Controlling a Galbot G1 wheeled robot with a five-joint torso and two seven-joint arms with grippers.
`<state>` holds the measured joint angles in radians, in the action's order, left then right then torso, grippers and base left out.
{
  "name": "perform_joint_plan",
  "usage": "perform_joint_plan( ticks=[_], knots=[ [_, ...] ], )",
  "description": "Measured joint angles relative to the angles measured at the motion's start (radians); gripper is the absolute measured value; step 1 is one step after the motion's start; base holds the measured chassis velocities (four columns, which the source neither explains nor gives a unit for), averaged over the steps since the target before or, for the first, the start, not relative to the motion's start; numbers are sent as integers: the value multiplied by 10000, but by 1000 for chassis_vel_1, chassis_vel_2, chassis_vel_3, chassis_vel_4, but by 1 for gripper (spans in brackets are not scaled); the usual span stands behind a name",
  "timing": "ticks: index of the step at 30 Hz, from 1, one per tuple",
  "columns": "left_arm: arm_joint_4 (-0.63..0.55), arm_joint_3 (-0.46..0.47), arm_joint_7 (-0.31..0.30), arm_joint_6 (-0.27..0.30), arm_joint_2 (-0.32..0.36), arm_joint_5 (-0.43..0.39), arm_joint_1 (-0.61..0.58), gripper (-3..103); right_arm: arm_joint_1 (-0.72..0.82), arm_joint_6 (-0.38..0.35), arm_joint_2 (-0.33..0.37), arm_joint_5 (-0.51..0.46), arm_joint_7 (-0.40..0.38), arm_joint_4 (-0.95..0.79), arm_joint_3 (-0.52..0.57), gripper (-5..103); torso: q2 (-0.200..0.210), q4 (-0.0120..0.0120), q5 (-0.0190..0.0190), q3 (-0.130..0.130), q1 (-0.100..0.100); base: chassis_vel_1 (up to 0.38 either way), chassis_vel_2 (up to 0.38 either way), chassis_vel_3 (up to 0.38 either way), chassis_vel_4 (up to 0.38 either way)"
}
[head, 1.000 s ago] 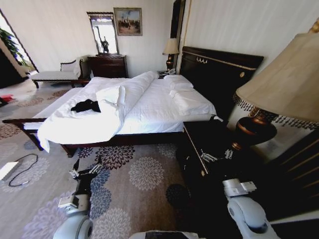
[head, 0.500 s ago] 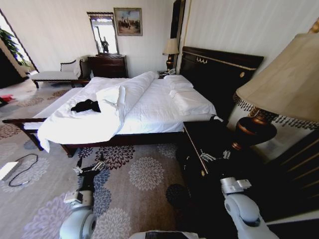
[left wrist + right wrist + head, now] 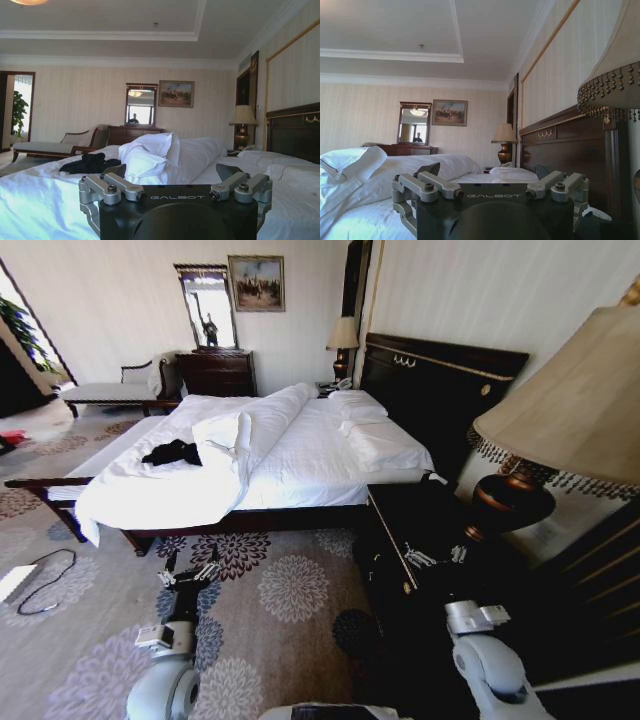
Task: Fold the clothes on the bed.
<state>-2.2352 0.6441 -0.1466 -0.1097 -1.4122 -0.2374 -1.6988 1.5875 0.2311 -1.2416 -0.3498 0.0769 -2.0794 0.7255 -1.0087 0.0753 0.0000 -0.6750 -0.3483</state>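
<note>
You see the crumpled black T-shirt point(image 3: 172, 452) on the large white-duveted bed point(image 3: 300, 455); short of that bed, left gripper point(image 3: 189, 574) and right gripper point(image 3: 435, 557) hang open-fingered.

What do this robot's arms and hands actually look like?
The arms are rounded pale grey shells. The left hand and right hand are black blocks printed with "GALBOT" in white, each tipped with silver metal linkage fingers held by dark bolts. Small white modules sit near each wrist.
</note>
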Motion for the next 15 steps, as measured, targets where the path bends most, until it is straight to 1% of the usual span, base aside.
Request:
perform_joint_plan(
  ticks=[9,15],
  knots=[
    [39,-71,105,-81,-5,78,-10,100,10,38,111,-42,8,-32,60,100,0,0,0,0,0,0,0,0,0],
    [205,-71,168,-140,18,73,38,100,53,84,0,5,-2,9,0,100,0,0,0,0,1,-19,28,13,-35]
  ],
)
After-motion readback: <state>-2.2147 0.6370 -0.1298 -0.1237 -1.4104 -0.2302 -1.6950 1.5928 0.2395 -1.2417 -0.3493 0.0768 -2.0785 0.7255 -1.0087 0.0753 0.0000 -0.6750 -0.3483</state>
